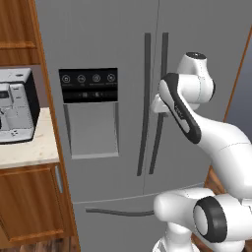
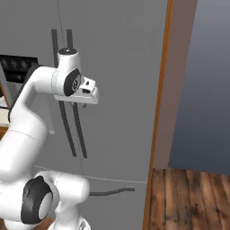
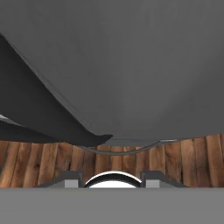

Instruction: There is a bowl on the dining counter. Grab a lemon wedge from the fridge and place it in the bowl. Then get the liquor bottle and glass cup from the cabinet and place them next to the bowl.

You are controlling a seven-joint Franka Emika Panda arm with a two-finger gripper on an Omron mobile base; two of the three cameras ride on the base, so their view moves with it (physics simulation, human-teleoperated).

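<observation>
The fridge (image 1: 108, 44) stands straight ahead with both doors closed, its black dispenser panel (image 1: 88, 84) on the left door and two dark bar handles (image 1: 145, 98) running down the middle. The pincer (image 2: 83, 104) sits at the right-hand handle, about halfway up; whether it is clenched on the bar or released I cannot tell. To the left, a coffee machine (image 1: 17, 106) rests on a beige surface (image 1: 29, 147).
</observation>
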